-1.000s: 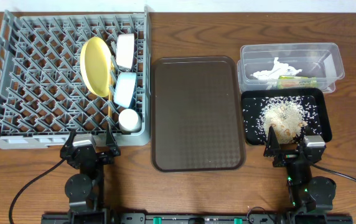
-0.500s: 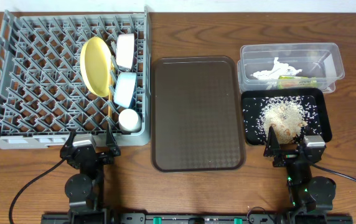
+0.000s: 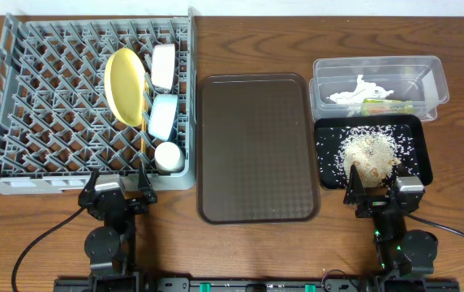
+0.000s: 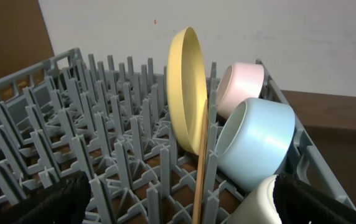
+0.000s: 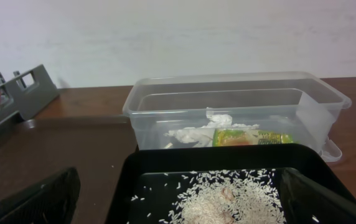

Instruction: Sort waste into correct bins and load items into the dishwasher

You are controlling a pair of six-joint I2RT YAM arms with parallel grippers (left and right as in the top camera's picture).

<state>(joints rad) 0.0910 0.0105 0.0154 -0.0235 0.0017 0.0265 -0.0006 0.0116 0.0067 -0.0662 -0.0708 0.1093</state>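
The left fingers (image 4: 53, 202) are spread wide apart and hold nothing, and the right fingers (image 5: 41, 199) are likewise parted and empty. Both arms sit at the near edge of the counter (image 3: 459, 32). The dish rack (image 3: 62, 113) lies straight ahead of the left fingers, so the left arm is the nearer one to it. Along its right side stand the yellow-green plate (image 3: 125, 86) on edge, the white bowl (image 3: 164, 66) (it reads faintly pink from the wrist camera), the light-blue bowl (image 3: 163, 115) and the white cup (image 3: 169, 156). The chopsticks (image 4: 200, 180) lean beside the plate, their long axis running up and away from the left fingers. Straight ahead of the right fingers, and right up against the clear tub, lies the black tray (image 3: 327, 162) with the rice (image 3: 370, 150) heaped in it. Just beyond it the clear tub (image 3: 427, 73) holds the tissue (image 3: 354, 89) and the snack wrapper (image 3: 386, 105). The brown serving tray (image 3: 256, 146) sits between rack and bins with nothing on it. By my reading every item already has its place, so little or nothing is left to reach for on either side.
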